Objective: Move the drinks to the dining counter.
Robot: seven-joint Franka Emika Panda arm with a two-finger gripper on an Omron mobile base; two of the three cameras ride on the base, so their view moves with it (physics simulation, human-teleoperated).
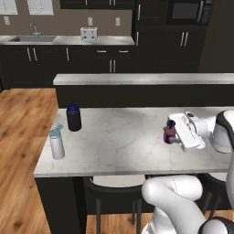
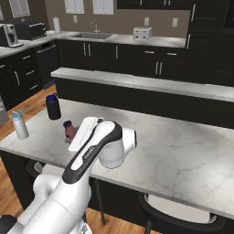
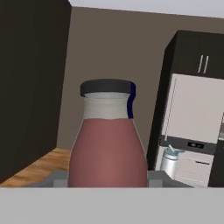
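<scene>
My gripper [image 1: 172, 136] is shut on the tiny purple-red bottle with the dark cap [image 1: 170, 131], holding it upright from the side low over the dining counter [image 1: 123, 144]; whether it rests on the marble I cannot tell. In the hand view this bottle [image 3: 108, 140] stands close up between the fingertips [image 3: 156, 178]. The right base view shows the purple-red bottle [image 2: 70, 130] at the tip of the gripper [image 2: 74, 135]. The wide black bottle with the blue cap [image 1: 73, 117] [image 2: 53, 107] and the slim white-grey bottle [image 1: 56, 144] [image 2: 20, 124] [image 3: 169, 158] stand on the counter's left end.
A higher marble ledge [image 1: 137, 78] runs along the counter's far side. Black stools [image 1: 114, 187] [image 2: 183, 215] are tucked under the near edge. The back worktop carries a white toaster [image 1: 88, 33] and a sink [image 1: 32, 39]. Wood floor lies to the left.
</scene>
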